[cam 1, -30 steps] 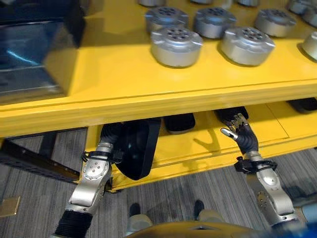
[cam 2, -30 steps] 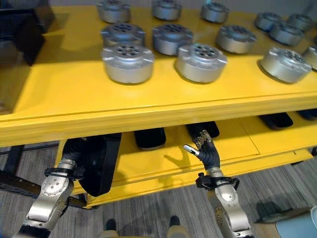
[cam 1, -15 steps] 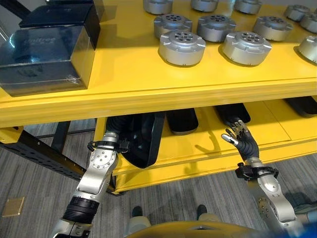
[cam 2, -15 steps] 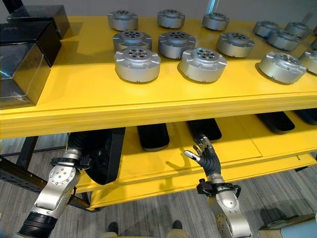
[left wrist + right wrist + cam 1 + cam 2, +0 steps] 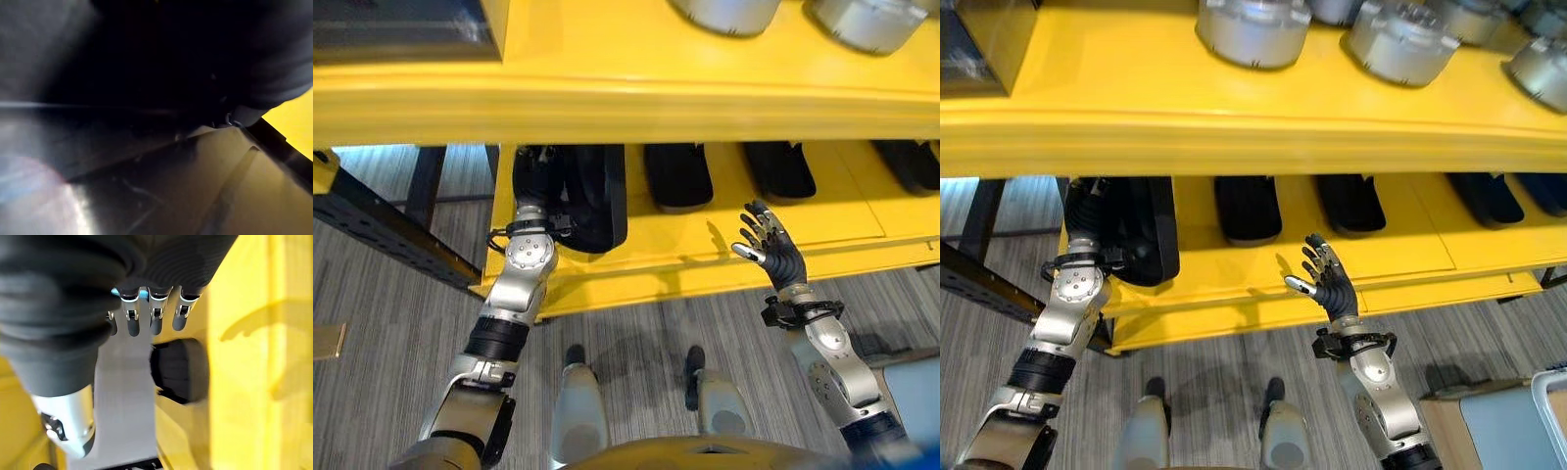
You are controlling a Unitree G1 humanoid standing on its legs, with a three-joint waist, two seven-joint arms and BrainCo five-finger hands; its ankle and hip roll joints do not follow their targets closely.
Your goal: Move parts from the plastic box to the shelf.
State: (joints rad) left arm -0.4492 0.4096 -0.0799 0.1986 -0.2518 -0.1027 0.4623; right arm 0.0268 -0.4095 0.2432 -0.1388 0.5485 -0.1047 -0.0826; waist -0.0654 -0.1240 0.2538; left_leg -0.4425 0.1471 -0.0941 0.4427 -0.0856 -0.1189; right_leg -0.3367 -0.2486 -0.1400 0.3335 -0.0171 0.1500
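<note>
Black part [image 5: 597, 196] against hidden left hand [image 5: 540, 166]

Yellow shelf [image 5: 1234, 132] with two levels, standing on grey striped floor [image 5: 391, 294]. Top level: silver round parts [image 5: 1252, 29] along the front edge, more toward the right end [image 5: 1400, 44]; dark box [image 5: 401, 27] at the left end. Lower level [image 5: 1400, 245]: black parts lying in a row, one [image 5: 1247, 208] left of middle, one [image 5: 1351, 201] just beside it, more [image 5: 1486, 196] toward the right end. A larger black piece [image 5: 597, 196] stands on edge at the lower level's left end.
</note>
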